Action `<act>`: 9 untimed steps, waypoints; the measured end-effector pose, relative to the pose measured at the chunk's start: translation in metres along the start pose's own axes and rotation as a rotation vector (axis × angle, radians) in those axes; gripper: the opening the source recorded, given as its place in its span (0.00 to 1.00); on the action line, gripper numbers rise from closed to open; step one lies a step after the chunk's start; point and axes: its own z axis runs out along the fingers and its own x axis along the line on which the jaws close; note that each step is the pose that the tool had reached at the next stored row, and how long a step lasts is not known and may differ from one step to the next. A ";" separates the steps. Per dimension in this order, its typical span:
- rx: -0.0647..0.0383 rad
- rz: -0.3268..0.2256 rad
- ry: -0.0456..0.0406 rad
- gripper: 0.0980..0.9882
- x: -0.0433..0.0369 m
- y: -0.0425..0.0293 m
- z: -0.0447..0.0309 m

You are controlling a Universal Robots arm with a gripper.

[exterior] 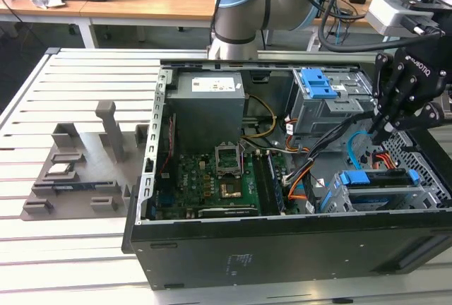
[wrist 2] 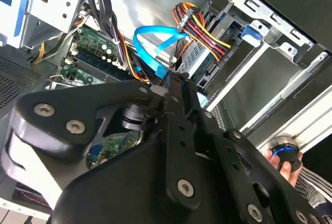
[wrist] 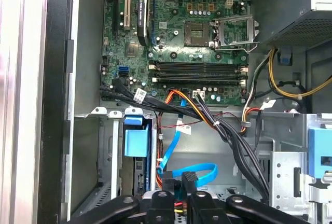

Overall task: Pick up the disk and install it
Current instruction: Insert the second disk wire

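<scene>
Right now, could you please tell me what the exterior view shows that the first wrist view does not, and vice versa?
Exterior view: the slatted table, a grey fixture beside the case, and the arm's blue-capped joint. First wrist view: a straight-down look at the white expansion slots. Shared: the motherboard, the blue cable, the disk in its blue frame, and the end effector.

Pale slatted metal table (exterior: 78,72), open black computer case (exterior: 282,248) lying on it, grey fixture block (exterior: 81,171) with upright post beside the case, toward the exterior view's left
</scene>
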 end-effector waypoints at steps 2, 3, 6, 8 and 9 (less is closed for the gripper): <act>0.000 0.000 0.0001 0.00 0.0000 0.0000 0.0000; 0.000 0.000 0.0003 0.01 0.0000 0.0000 0.0000; 0.000 0.000 0.0005 0.01 0.0000 0.0000 0.0000; 0.000 0.000 0.0006 0.01 0.0000 0.0000 0.0000; 0.000 0.000 0.0006 0.01 0.0000 0.0000 0.0000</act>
